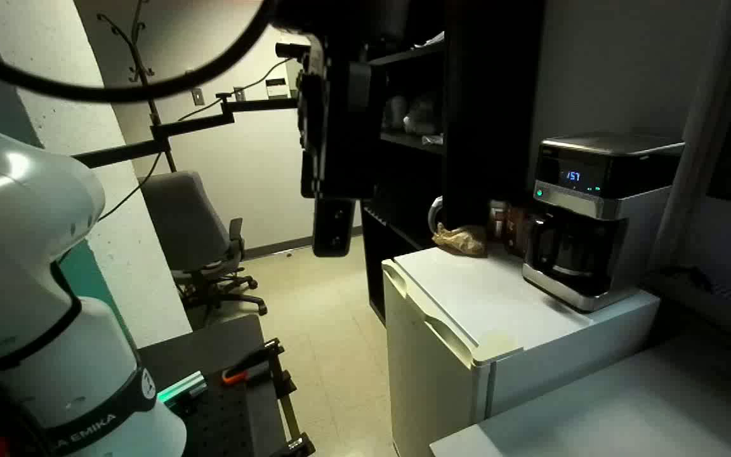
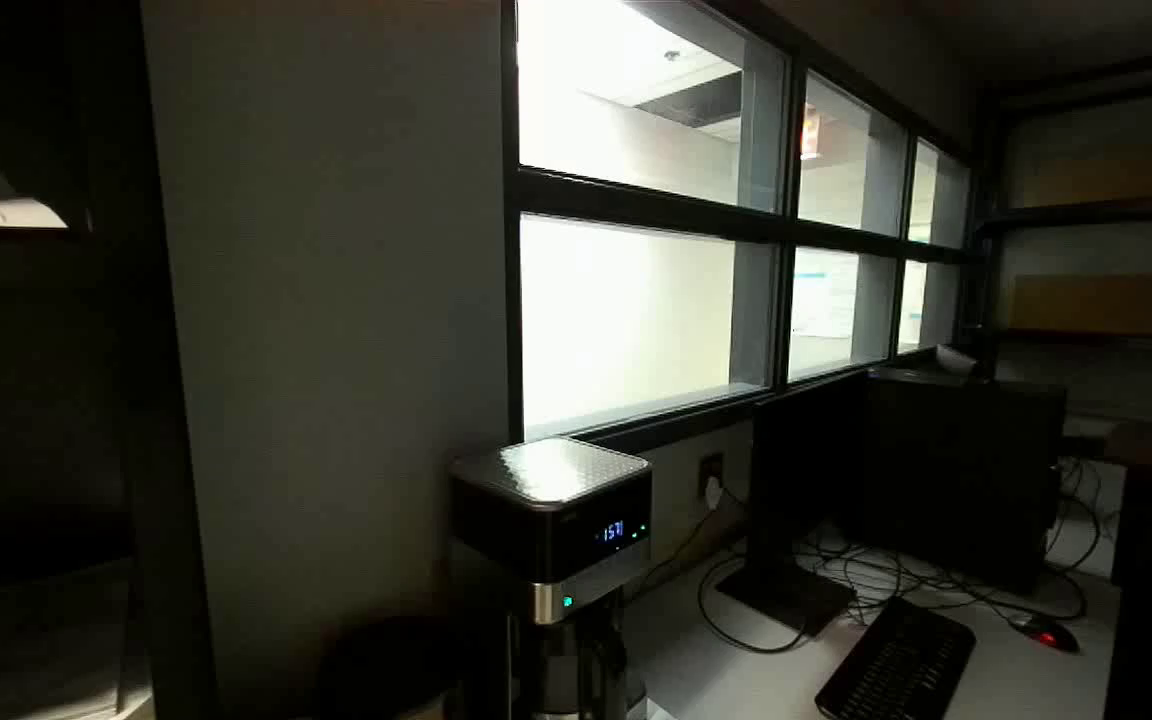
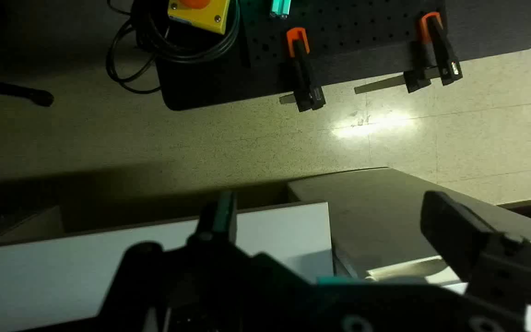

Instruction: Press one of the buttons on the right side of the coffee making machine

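One coffee maker [image 1: 606,206], display [image 1: 572,176] reading 157, arm [image 1: 16,279] marked "EMIKA"; gripper [image 3: 327,214] spread wide, holding nothing

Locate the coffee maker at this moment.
In an exterior view, the coffee maker stands at the picture's right, on the white mini fridge, with a crumpled brown item left of it.

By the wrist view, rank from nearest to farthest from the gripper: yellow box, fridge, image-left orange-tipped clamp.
1. Fridge: lower right, partly hidden behind the open gripper.
2. Image-left clamp: higher up, on the edge of the dark table.
3. Yellow box: at the top of the image, farther left.
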Action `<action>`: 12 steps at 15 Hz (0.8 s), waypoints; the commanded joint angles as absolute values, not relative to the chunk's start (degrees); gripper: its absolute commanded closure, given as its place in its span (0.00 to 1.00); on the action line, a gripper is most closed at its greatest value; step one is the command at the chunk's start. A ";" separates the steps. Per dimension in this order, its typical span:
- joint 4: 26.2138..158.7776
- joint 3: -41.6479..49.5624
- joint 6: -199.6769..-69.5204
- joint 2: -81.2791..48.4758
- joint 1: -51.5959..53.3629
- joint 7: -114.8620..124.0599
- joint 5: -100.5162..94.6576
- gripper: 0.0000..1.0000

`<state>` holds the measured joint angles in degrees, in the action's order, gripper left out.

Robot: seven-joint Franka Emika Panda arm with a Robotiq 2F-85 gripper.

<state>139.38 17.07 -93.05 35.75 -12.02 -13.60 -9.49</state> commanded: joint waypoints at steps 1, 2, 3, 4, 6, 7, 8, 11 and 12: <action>139.29 16.91 -93.00 35.69 -12.17 -13.69 -9.41 0.00; 139.29 16.92 -93.00 35.69 -12.18 -13.69 -9.41 0.00; 139.29 16.92 -93.01 35.69 -12.18 -13.69 -9.41 0.00; 139.29 16.92 -93.01 35.69 -12.17 -13.69 -9.41 0.00; 139.29 16.92 -93.01 35.69 -12.18 -13.69 -9.41 0.00; 139.29 16.92 -93.01 35.69 -12.18 -13.69 -9.41 0.00; 139.29 16.92 -93.01 35.69 -12.18 -13.69 -9.41 0.00; 139.29 16.92 -93.01 35.69 -12.18 -13.69 -9.41 0.00; 138.76 17.06 -93.08 34.87 -11.87 -14.28 -9.38 0.00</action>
<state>139.38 17.04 -93.07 35.75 -12.02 -13.60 -9.49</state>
